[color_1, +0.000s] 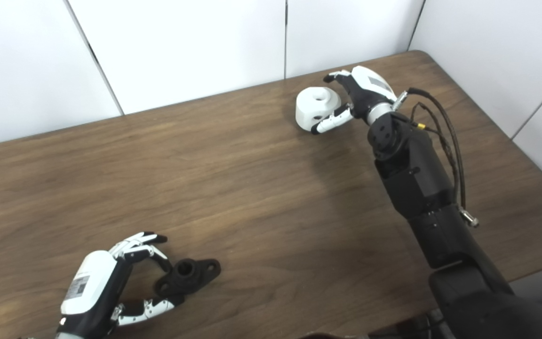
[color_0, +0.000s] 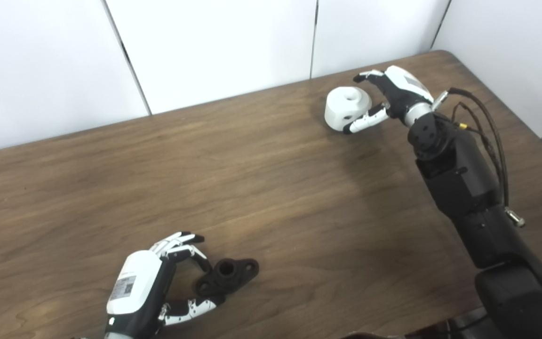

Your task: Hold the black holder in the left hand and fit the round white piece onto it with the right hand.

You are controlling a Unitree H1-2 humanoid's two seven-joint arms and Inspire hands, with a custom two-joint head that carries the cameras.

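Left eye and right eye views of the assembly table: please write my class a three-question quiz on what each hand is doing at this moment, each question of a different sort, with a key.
1. True or false: the round white piece already sits on the black holder.
2. Multiple choice: the left hand is (A) beside the far wall, (B) at the black holder near the table's front edge, (C) out of view.
3. Short answer: which thing do the right hand's fingers curl around?

Key
1. False: they lie far apart on the table.
2. B.
3. The round white piece, which seems to rest on the table.
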